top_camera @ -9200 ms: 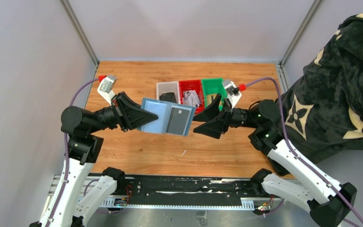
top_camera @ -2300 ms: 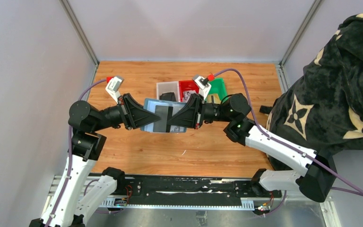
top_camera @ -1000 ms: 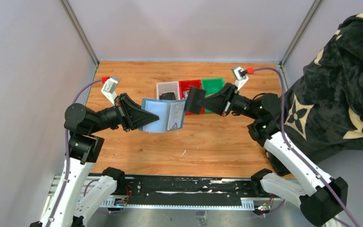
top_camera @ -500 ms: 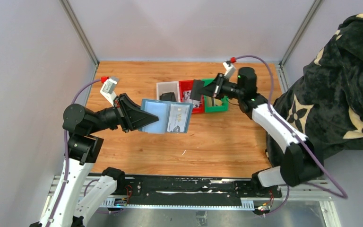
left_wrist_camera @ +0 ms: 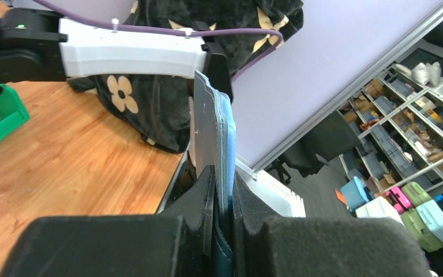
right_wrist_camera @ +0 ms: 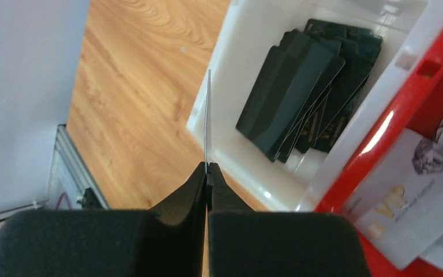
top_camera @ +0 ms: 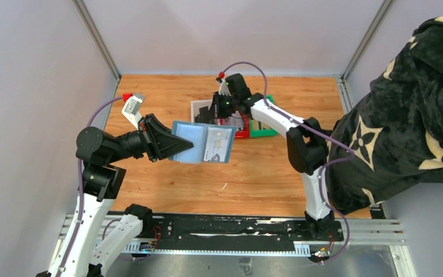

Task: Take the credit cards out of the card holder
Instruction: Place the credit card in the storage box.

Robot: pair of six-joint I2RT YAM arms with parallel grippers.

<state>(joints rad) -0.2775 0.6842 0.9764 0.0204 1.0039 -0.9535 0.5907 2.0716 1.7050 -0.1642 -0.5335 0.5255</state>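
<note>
My left gripper (top_camera: 172, 144) is shut on the left edge of the open teal-blue card holder (top_camera: 191, 140) and holds it in the air above the table. A whitish credit card (top_camera: 219, 145) with faint print lies in the holder's right half. In the left wrist view the card holder (left_wrist_camera: 224, 130) stands edge-on between the fingers. My right gripper (top_camera: 212, 111) is shut on a dark credit card (right_wrist_camera: 208, 115), seen edge-on and hanging over the near rim of the white bin (right_wrist_camera: 231, 156).
The white bin (top_camera: 195, 108) holds several dark cards (right_wrist_camera: 300, 86). To its right stand a red bin (right_wrist_camera: 404, 104) with pale printed cards (right_wrist_camera: 404, 208) and a green bin (top_camera: 261, 130). A black flowered cloth (top_camera: 415, 104) covers the right side. Grey walls enclose the table.
My right arm has swung from beside the card holder to the back, carrying the dark card over the white bin. The left gripper and holder have stayed put.
</note>
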